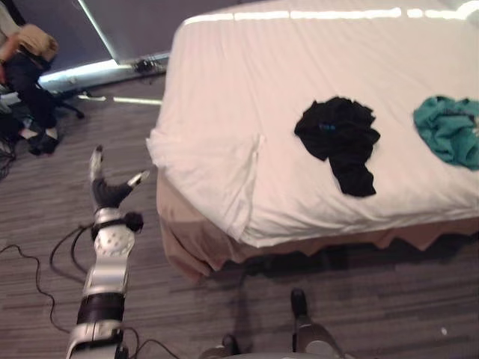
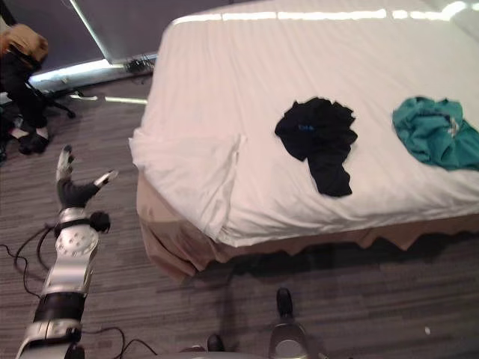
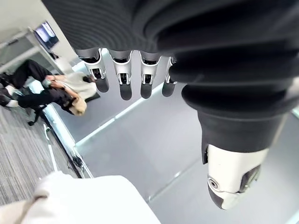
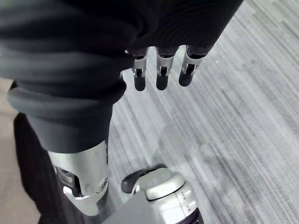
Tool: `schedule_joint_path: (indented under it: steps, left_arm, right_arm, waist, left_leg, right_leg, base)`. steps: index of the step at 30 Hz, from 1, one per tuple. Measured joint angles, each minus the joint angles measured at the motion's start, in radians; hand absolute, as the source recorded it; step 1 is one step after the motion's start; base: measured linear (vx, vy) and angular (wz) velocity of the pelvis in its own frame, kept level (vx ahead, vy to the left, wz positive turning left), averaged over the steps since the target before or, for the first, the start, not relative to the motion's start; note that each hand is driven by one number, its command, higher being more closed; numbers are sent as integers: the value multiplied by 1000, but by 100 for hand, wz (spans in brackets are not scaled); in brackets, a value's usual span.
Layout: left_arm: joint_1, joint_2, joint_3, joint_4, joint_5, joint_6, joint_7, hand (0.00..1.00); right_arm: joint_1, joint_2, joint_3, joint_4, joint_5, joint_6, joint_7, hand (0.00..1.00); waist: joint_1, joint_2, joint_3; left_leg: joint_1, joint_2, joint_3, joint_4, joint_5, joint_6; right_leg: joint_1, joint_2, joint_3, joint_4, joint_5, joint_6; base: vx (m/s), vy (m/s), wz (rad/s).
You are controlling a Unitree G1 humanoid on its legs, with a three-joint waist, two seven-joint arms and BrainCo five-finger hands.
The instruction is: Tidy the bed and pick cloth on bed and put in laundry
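Observation:
A black cloth (image 1: 340, 140) lies crumpled on the white bed (image 1: 224, 105), near its middle. A teal cloth (image 1: 451, 129) lies bunched at the bed's right side. My left hand (image 1: 107, 188) is raised over the floor to the left of the bed's near corner, fingers straight and spread, holding nothing. In its wrist view the left hand (image 3: 124, 74) has relaxed fingers with open air past them. My right hand (image 4: 159, 70) hangs over the grey carpet, fingers relaxed and empty.
A folded-back flap of sheet (image 1: 217, 176) hangs at the bed's near left corner over a tan bed skirt (image 1: 194, 239). A person (image 1: 26, 71) sits on a chair at the far left. Striped grey carpet (image 1: 389, 307) runs before the bed.

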Motion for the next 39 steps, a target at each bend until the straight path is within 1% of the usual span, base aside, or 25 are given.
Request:
schedule_joint_path:
  steps: [2, 4, 5, 6, 7, 8, 9, 10, 11, 12, 14, 16, 20, 23, 25, 27, 28, 30, 31, 34, 35, 36, 37, 38, 39]
  left_arm:
    - [-93, 27, -45, 89, 40, 23, 0, 0]
    - [-185, 33, -105, 181, 68, 45, 0, 0]
    - [-212, 33, -124, 199, 78, 53, -1, 0]
    - [-259, 35, -149, 226, 90, 61, -1, 0]
    - [-325, 37, -167, 266, 100, 64, 0, 0]
    - [-353, 39, -177, 287, 100, 66, 0, 0]
    - [-396, 44, -192, 318, 106, 72, 0, 0]
    - [-443, 64, -213, 355, 111, 78, 0, 0]
    - [-466, 71, -226, 374, 115, 82, 0, 100]
    - [-507, 73, -243, 410, 122, 89, 0, 100]
    - [-548, 77, -268, 462, 145, 101, -2, 100]
    - [-581, 78, -273, 512, 168, 106, -4, 100]
    - [-597, 95, -275, 525, 256, 108, -57, 100]
    - [-580, 94, -287, 525, 274, 110, -84, 100]
    - [-495, 93, -302, 489, 283, 107, -111, 100]
    - [-428, 97, -295, 461, 283, 104, -118, 100]
    - [-360, 103, -279, 439, 282, 99, -127, 100]
    - [-272, 107, -235, 409, 282, 99, -133, 100]
    - [-187, 107, -186, 371, 281, 100, -135, 0]
    - [-15, 103, -97, 304, 281, 107, -145, 0]
    - [70, 89, -38, 285, 281, 108, -151, 0]
    - [120, 72, 12, 282, 281, 108, -151, 0]
    - [140, 59, 41, 281, 280, 108, -149, 0]
    - [179, 35, 91, 277, 279, 107, -145, 0]
    - [202, 15, 115, 279, 273, 104, -137, 0]
  right_arm:
    - [-29, 0, 1, -1, 1, -1, -6, 0]
    - [-52, 1, 4, -10, 2, -3, -19, 0]
    - [-57, 1, 4, -10, 3, -4, -20, 0]
    - [-67, 1, 5, -10, 5, -6, -22, 0]
    - [-76, 3, 9, -24, 12, -11, -29, 0]
    - [-79, 3, 12, -29, 14, -16, -35, 0]
    - [-84, 3, 17, -35, 20, -24, -38, 0]
    - [-96, 3, 34, -39, 31, -33, -39, 0]
    - [-101, 4, 41, -40, 38, -36, -39, 0]
    - [-102, 5, 54, -48, 42, -38, -40, 0]
    - [-102, 7, 74, -61, 52, -42, -40, 0]
    - [-102, 11, 83, -77, 59, -47, -40, 0]
    - [-102, 15, 94, -97, 80, -49, -40, 0]
    - [-102, 2, 88, -123, 100, -49, -40, 0]
    - [-102, -23, 34, -149, 137, -47, -55, 0]
    - [-104, -49, -6, -169, 159, -45, -64, 0]
    - [-105, -81, -56, -197, 168, -42, -76, 0]
    - [-106, -113, -106, -235, 176, -37, -85, 0]
    - [-105, -137, -144, -280, 177, -28, -95, 0]
    - [-104, -167, -204, -409, 168, -23, -124, 0]
    - [-103, -179, -231, -491, 151, -22, -131, 0]
    - [-104, -191, -236, -550, 129, -21, -143, 100]
    - [-103, -198, -237, -580, 114, -21, -147, 100]
    - [-109, -209, -237, -639, 78, -21, -149, 100]
    - [-115, -215, -235, -675, 45, -21, -149, 100]
  waist:
    - [-16, 1, 31]
    - [-35, 2, 53]
    - [-34, -2, 58]
    - [-33, -1, 77]
    - [-36, -3, 109]
    - [-38, -2, 122]
    - [-43, -3, 130]
    - [-56, -9, 141]
    - [-60, -11, 151]
    - [-58, -15, 166]
    - [-55, -18, 171]
    - [-54, -20, 188]
    - [-48, -22, 189]
    - [-42, -23, 190]
    - [-34, -22, 189]
    - [-31, -21, 188]
    - [-29, -21, 187]
    - [-30, -22, 182]
    - [-29, -23, 163]
    - [-27, -24, 132]
    - [-21, -26, 106]
    - [-10, -30, 88]
    - [-1, -34, 78]
    - [9, -46, 59]
    - [20, -57, 41]
  left_leg:
    - [-30, 2, 19, 0, 5, -7]
    - [-69, 4, 33, 1, 12, -15]
    - [-80, 3, 39, 4, 17, -15]
    - [-94, 6, 50, 14, 18, -15]
    - [-100, 8, 59, 19, 20, -17]
    - [-102, 10, 61, 19, 20, -17]
    - [-115, 12, 68, 20, 20, -17]
    - [-128, 11, 72, 21, 20, -17]
    - [-129, 11, 75, 21, 20, -17]
    - [-131, 9, 81, 21, 20, -17]
    - [-145, 3, 87, 22, 19, -17]
    - [-150, 2, 96, 31, 16, -12]
    - [-150, 5, 109, 44, 8, -3]
    - [-136, 14, 109, 68, -7, 2]
    - [-86, 21, 110, 64, -11, -2]
    - [-67, 21, 107, 63, -16, -3]
    - [-55, 20, 101, 63, -17, -2]
    - [-41, 19, 92, 62, -17, -1]
    - [-37, 18, 88, 61, -17, -1]
    - [-6, 19, 80, 49, -17, -1]
    - [12, 20, 76, 46, -17, -1]
    - [27, 20, 75, 43, -18, -2]
    - [34, 19, 74, 42, -18, -2]
    - [46, 19, 67, 35, -18, -2]
    - [48, 18, 61, 32, -18, -2]
  right_leg:
    - [-41, 2, 4, 1, 1, 2]
    - [-95, 7, 18, 4, 32, -2]
    - [-109, 8, 31, 4, 57, -2]
    - [-128, 14, 42, 4, 62, -8]
    - [-140, 19, 52, 4, 75, -23]
    - [-142, 21, 53, 5, 79, -27]
    - [-157, 23, 57, 5, 80, -29]
    - [-171, 24, 60, 5, 81, -30]
    - [-172, 23, 60, 5, 81, -30]
    - [-175, 23, 65, 5, 81, -30]
    - [-194, 20, 81, 5, 84, -26]
    - [-197, 15, 86, 5, 86, -24]
    - [-193, 13, 90, 5, 86, -22]
    - [-166, 13, 86, 5, 84, -19]
    - [-116, 17, 80, 5, 73, -7]
    - [-95, 16, 74, 5, 69, -3]
    - [-79, 12, 60, 5, 63, 5]
    - [-61, 9, 53, 5, 60, 9]
    - [-56, 8, 50, 5, 60, 8]
    - [-26, 9, 37, 5, 54, 3]
    - [-7, 10, 32, 5, 50, 3]
    - [7, 10, 30, 5, 47, 2]
    - [13, 10, 30, 5, 45, 3]
    - [28, 9, 24, 5, 42, 4]
    - [32, 7, 18, 4, 40, 5]
  base:
    - [-24, -50, -28]
    - [24, -37, -32]
    - [48, -19, -32]
    - [52, -6, -32]
    - [51, -1, -26]
    - [35, 15, -16]
    - [30, 29, -6]
    - [29, 33, -5]
    - [26, 42, -4]
    - [10, 37, -5]
    - [3, 52, -11]
    - [-3, 49, -5]
    - [-8, 16, 0]
    - [0, 0, 0]
    - [-10, 4, -3]
    - [-5, 8, 4]
    - [-10, 18, 11]
    - [-5, 27, 13]
    - [6, 28, 12]
    - [31, 25, 9]
    - [33, 28, 6]
    - [30, 30, 5]
    - [8, 24, 6]
    - [-9, 28, 10]
    - [-20, 27, 14]
